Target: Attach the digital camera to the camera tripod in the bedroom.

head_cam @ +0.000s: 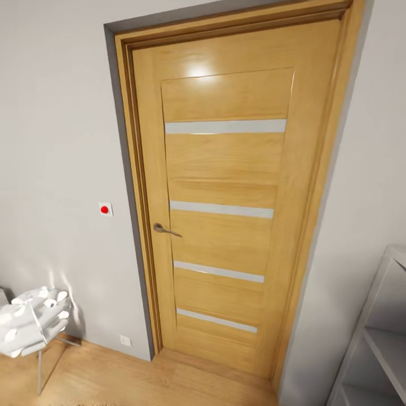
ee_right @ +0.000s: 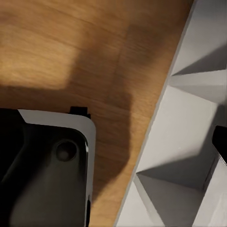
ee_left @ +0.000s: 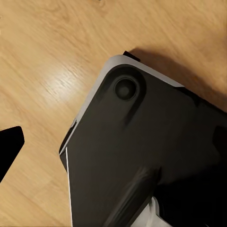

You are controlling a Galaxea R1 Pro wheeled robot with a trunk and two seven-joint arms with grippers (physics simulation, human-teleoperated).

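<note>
Oak-veneer door (head_cam: 223, 208) shut ahead, jaw state indeterminate on both arms; judged: turn base slowly seeking tripod.

bright, even light; glare on the door (head_cam: 225, 186); wrist views soft.

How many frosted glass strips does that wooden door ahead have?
4, stacked down the door: one near the top, one just above the handle, one below it, and the lowest near the floor. None looks hidden.
</note>
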